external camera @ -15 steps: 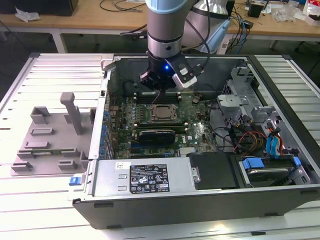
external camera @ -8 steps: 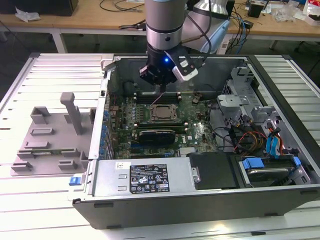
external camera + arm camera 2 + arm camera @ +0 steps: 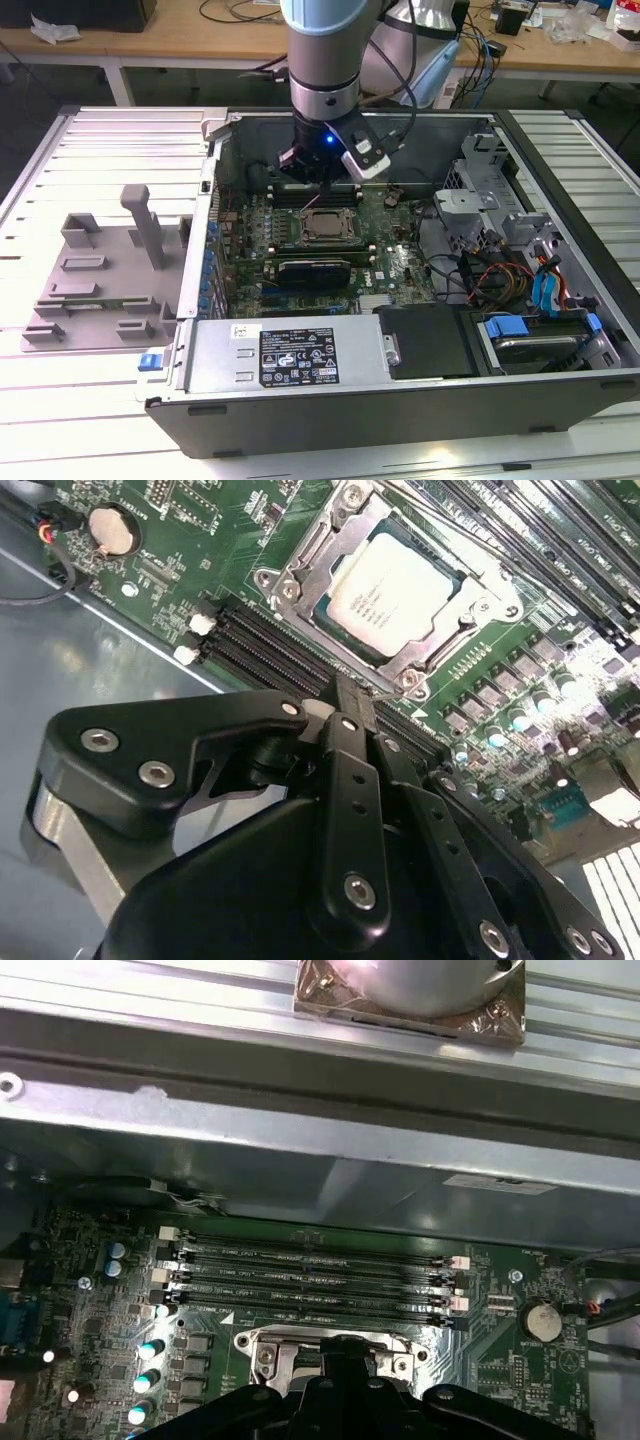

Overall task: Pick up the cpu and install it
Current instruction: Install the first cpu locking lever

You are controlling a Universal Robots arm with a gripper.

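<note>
The cpu [image 3: 395,590], a small square chip with a pale silver top, lies flat inside the metal-rimmed socket frame [image 3: 300,555] on the green motherboard [image 3: 400,260]. In the exterior view the cpu [image 3: 322,226] sits near the middle of the open computer case. My gripper [image 3: 322,186] hangs just above the socket's far edge, apart from the chip. Its black fingers meet at a narrow tip in the second wrist view, where the gripper [image 3: 346,698] is shut with nothing in it. In the first wrist view the gripper [image 3: 340,1348] covers most of the socket.
Memory slots [image 3: 310,1270] run beside the socket, close to the case's back wall [image 3: 320,1160]. A long black ribbed block [image 3: 312,270] lies in front of the socket. Cables and a drive cage [image 3: 490,200] crowd the exterior view's right. A grey plastic tray [image 3: 100,270] stands outside the case.
</note>
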